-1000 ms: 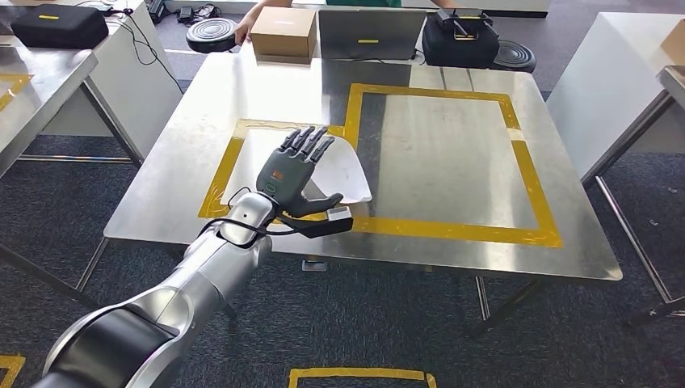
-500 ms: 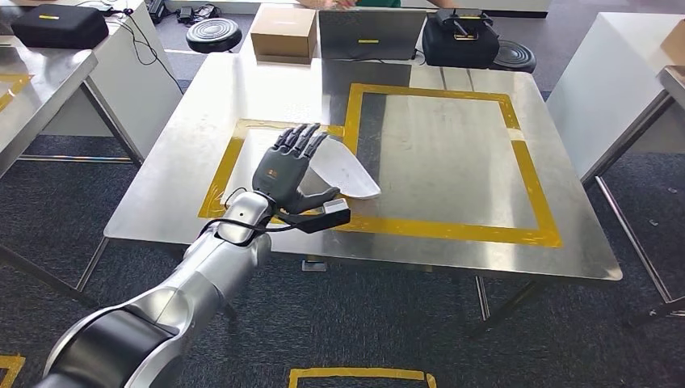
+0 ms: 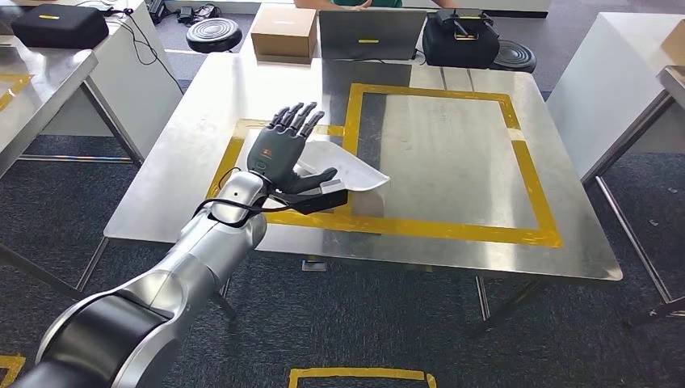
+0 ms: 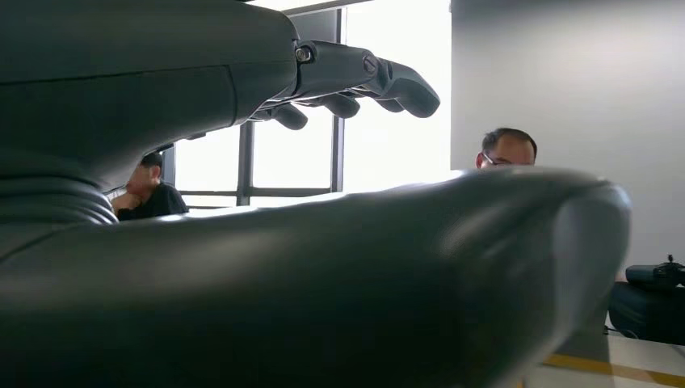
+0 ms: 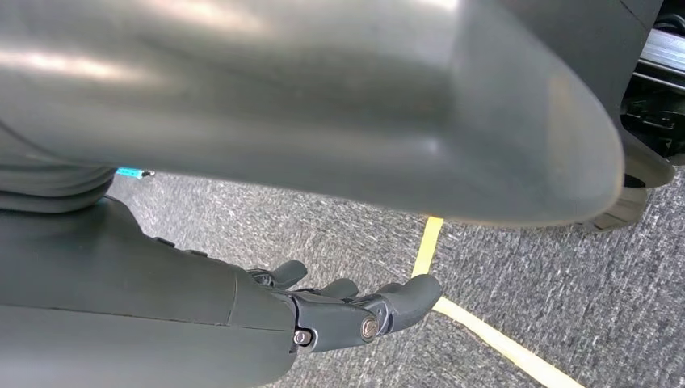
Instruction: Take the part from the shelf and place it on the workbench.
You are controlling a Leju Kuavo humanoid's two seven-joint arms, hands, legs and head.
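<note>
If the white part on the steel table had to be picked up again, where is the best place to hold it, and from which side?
Probably the near edge of the white part, from the robot's side: the left hand already sits there. The part looks thin and dished with a raised rim, so a pinch over that rim should hold.

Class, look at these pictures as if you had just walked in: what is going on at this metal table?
A humanoid robot's left hand reaches over the steel workbench, which is marked with yellow tape. Its fingers are spread, and a white curved part lies against its palm side, over the smaller taped square; whether the hand grips the part or the part rests on the table is unclear. The right hand hangs above the carpeted floor, holding nothing. People sit at the far side.
</note>
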